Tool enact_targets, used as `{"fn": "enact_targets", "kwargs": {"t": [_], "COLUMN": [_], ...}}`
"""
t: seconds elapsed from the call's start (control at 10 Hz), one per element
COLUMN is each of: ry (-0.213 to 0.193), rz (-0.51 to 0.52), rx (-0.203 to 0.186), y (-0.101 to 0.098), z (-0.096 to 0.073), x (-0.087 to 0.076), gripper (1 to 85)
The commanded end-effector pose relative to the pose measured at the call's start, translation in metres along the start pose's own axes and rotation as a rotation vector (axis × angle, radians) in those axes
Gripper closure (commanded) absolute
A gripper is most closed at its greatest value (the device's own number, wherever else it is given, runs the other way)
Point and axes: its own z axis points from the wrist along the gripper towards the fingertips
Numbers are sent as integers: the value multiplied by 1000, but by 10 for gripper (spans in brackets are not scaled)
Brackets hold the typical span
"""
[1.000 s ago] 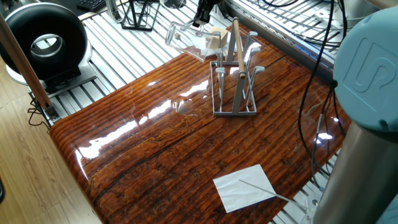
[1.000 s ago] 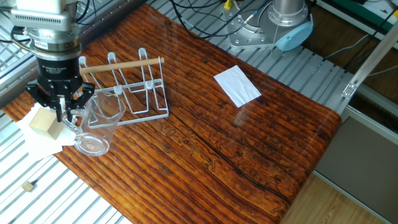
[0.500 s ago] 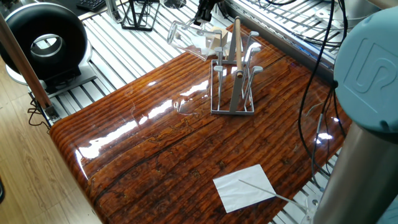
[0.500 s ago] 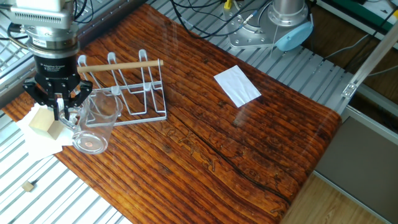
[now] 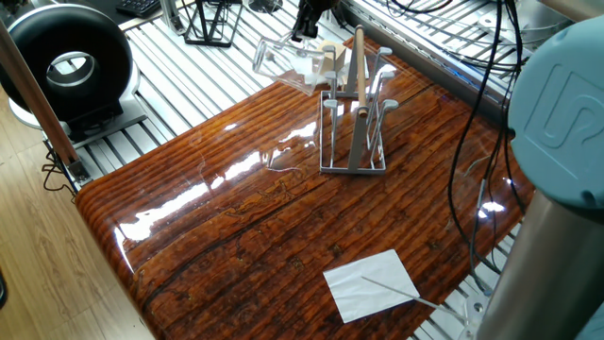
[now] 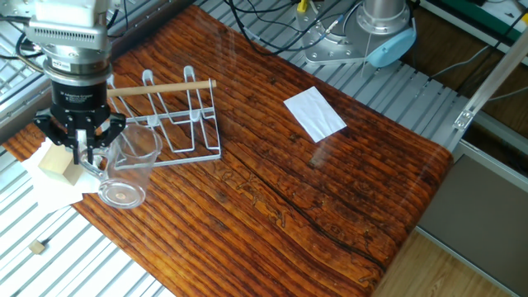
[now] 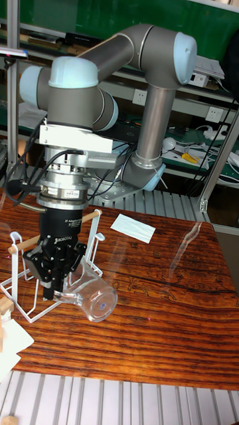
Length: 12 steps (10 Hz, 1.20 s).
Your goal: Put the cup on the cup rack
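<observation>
Table [image 6: 272,190] same; hand [image 6: 82,155], pinching tilted cup [image 6: 130,165], seemingly shifted slightly vs. rack [image 6: 177,115].

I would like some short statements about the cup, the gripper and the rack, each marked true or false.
1. The gripper holds the cup by its rim. True.
2. The cup stands upright on the table. False: it is tilted and lifted.
3. The cup rack has a wooden rod on top. True.
4. The cup already hangs on a peg. False: it is beside the rack.
5. A white paper lies on the table. True.
</observation>
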Motion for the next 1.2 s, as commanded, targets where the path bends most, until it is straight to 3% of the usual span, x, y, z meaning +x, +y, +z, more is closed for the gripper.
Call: {"fn": "enact_targets", "kwargs": {"t": [0.0,0.6,1.1], "ry": [23,0,-24], "rz": [-81,7,121], "rx": [31,18,-63], "y": [-14,-14,-26], "z": [-4,-3,6], "x": [8,5,16], "gripper": [847,847,847]}}
